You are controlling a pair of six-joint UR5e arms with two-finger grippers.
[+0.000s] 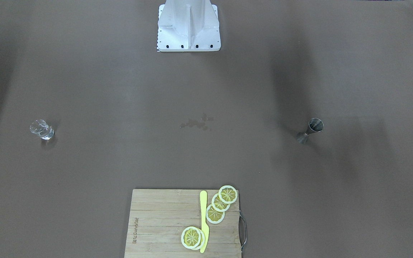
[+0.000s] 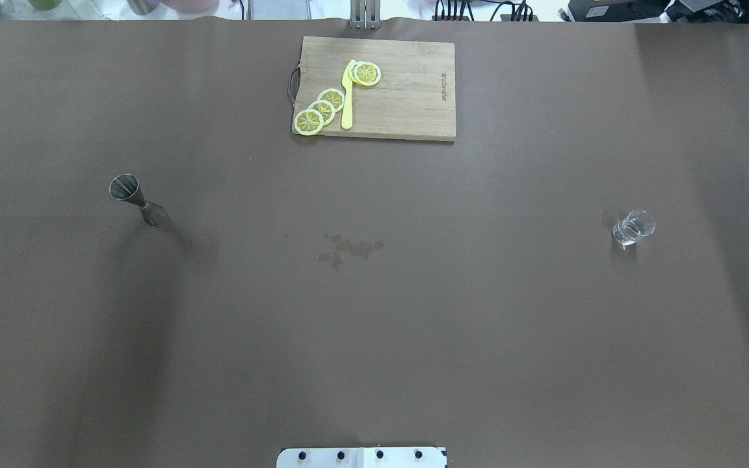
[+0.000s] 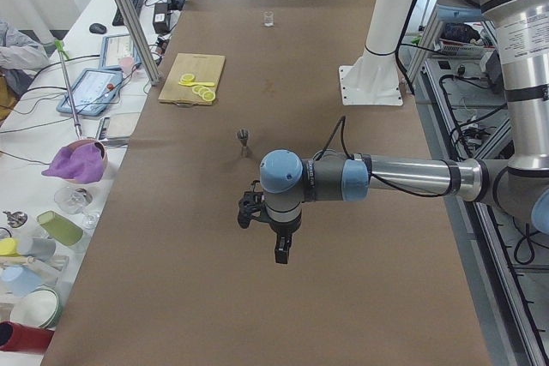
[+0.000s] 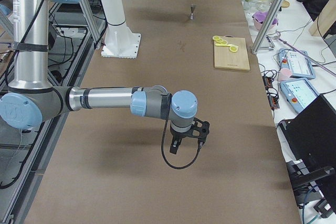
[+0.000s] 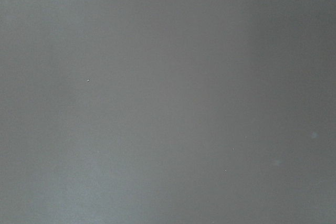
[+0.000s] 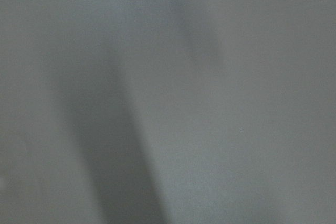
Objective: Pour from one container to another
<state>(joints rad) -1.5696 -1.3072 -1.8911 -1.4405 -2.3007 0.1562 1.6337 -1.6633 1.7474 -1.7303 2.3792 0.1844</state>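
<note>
The left pincer (image 3: 280, 253) is hanging over bare desk (image 3: 343, 297) towards one end, with nothing seen in it. I cannot tell how far it is parted. The right pincer (image 4: 176, 147) is hanging likewise towards the opposite end, its opening equally unreadable. The glass (image 2: 633, 227) is standing upright, mouth up, on the robot's right. The jigger (image 2: 137, 199) is standing with its long axis vertical on the left, well apart from the glass. Open desk is lying around both.

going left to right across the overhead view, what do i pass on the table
jigger → cutting board → glass
</note>
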